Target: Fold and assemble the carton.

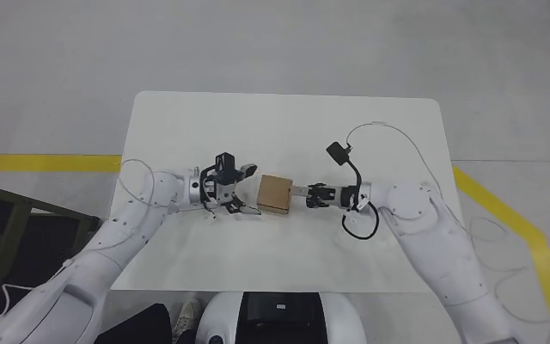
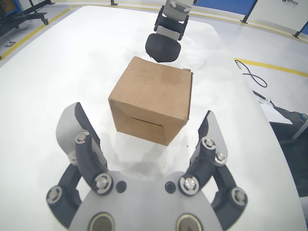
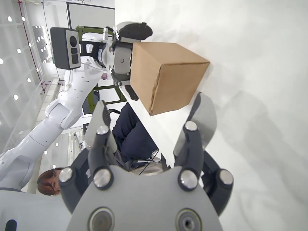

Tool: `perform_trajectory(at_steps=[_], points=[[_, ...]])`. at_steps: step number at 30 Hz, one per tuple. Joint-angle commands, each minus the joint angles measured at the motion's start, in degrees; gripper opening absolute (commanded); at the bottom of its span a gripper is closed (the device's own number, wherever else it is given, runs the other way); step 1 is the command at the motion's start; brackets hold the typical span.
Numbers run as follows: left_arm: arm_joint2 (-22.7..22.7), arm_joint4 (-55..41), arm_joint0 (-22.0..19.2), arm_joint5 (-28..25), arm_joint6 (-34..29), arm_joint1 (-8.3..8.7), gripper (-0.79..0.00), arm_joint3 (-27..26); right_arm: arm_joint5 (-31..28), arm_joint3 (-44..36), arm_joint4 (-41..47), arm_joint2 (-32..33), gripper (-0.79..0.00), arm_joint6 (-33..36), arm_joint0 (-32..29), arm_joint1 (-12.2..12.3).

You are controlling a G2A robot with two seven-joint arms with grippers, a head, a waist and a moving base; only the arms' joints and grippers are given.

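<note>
A brown carton [image 1: 275, 194] stands closed as a cube in the middle of the white table [image 1: 284, 120]. Its side with a tuck slit [image 2: 146, 121] faces my left gripper [image 2: 143, 108]. That gripper is open, its fingers spread wider than the carton and a little short of it. My right gripper [image 3: 149, 98] is open too, turned on edge at the carton's [image 3: 168, 73] opposite side. Its fingertips are close to that side; I cannot tell whether they touch. The left wrist view shows the right gripper [image 2: 163, 49] just behind the carton's far top edge.
A thin black cable [image 2: 255, 78] lies on the floor beyond the table's edge. Another cable [image 1: 387, 129] loops from the right arm over the table's far right. Both arms reach in across the table's near corners.
</note>
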Motion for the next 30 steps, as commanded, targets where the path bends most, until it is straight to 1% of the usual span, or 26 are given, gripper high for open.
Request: perform_trajectory(at_steps=[1, 6, 8, 11, 16, 22, 25, 28, 30], points=[[-2.3, 0.3, 1.4, 0.0, 0.7, 1.33, 0.000, -1.4, 0.4, -2.0, -0.5, 0.1, 0.000, 0.2, -0.5, 0.1], [-8.7, -0.6, 5.0, 0.8, 1.2, 4.14, 0.000, -4.1, 1.2, -5.6, -1.2, 0.4, 0.000, 0.4, -1.8, 0.5], [-11.3, -1.1, 6.1, 2.0, -1.1, 5.06, 0.000, -4.5, 1.3, -6.6, -1.4, 0.4, 0.000, 0.5, -2.2, 0.6], [-15.3, -5.0, 7.8, 2.9, -3.4, 6.04, 0.000, -4.7, 1.6, -8.0, -2.0, 0.4, 0.000, 0.4, -2.7, 0.7], [-20.4, -10.3, 9.1, 3.3, -8.1, 7.19, 0.000, -6.7, 2.8, -10.9, -4.4, 0.2, 0.000, 0.1, -3.4, 1.0], [-25.9, -19.5, 9.0, 3.9, -16.7, 8.05, 0.000, -8.2, 5.2, -15.2, -8.4, -0.6, 0.000, 0.1, -4.5, 1.3], [-27.5, -25.5, 8.5, 3.7, -22.5, 8.22, 0.000, -7.9, 5.7, -16.7, -9.0, -1.1, 0.000, 0.4, -4.7, 1.4], [-29.0, -32.3, 8.5, 4.7, -27.9, 8.35, 0.000, -8.0, 6.0, -18.0, -9.4, -1.4, 0.000, 0.4, -4.8, 1.4], [-29.8, -34.8, 8.8, 5.5, -30.0, 8.48, 0.000, -8.8, 6.5, -19.0, -10.4, -1.7, 0.000, 0.3, -4.9, 1.5]])
